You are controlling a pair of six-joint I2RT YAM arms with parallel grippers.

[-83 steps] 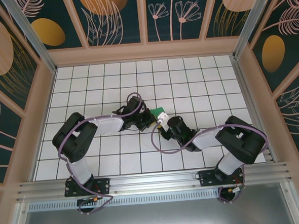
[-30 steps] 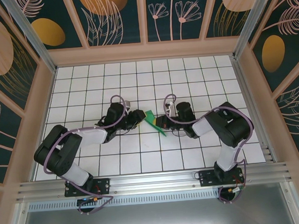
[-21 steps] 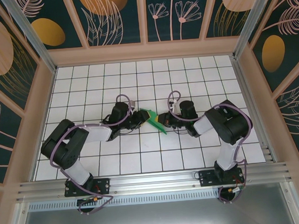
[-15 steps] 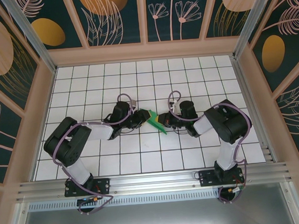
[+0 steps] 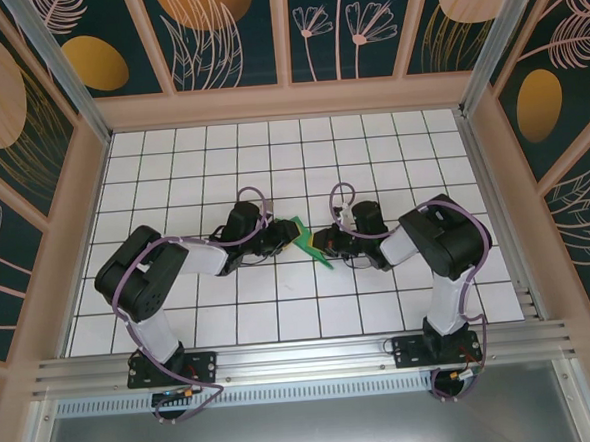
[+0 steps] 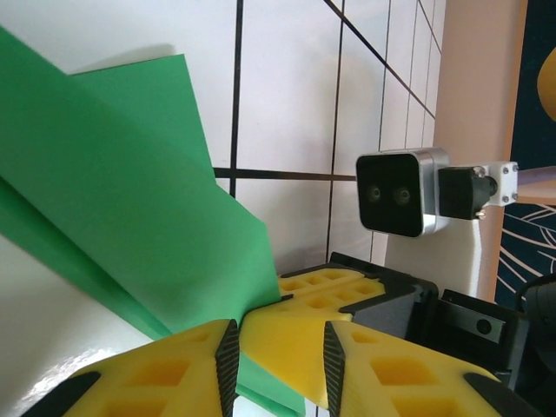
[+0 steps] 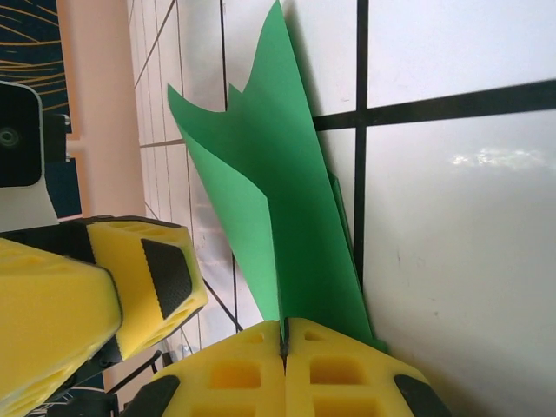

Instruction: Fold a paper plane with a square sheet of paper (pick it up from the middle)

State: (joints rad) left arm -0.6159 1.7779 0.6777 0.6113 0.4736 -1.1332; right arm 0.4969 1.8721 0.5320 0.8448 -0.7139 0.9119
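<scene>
- Left arm: the base sits at the near-left edge of the table. The bulky joint stands out to the left, and the forearm runs low and rightward to the middle of the grid.
- Right arm: mirrored, with the base at the near right and the links bunched to the right. The forearm reaches leftward, low over the tiles.
- The two wrists face one another nose to nose at mid-table, just beside each other, with purple cable looped over each.
- Right gripper: the jaws are pressed together with no gap. Its yellow fingers pinch the sheet of paper at its lower edge.
- Left gripper: the jaws stand narrowly apart. In the left wrist view its black pads show a clear gap, and an edge of the green sheet lies in that gap. Whether a pad touches the sheet cannot be told.
- Sheet condition: folded and creased. From above it is a green wedge between the two grippers, with a slim point trailing toward the near right.
- In the right wrist view the layers fan apart away from the pinch.
- Whether the sheet rests on the table cannot be told.
- The right wrist's camera housing faces the left wrist at close range.
</scene>
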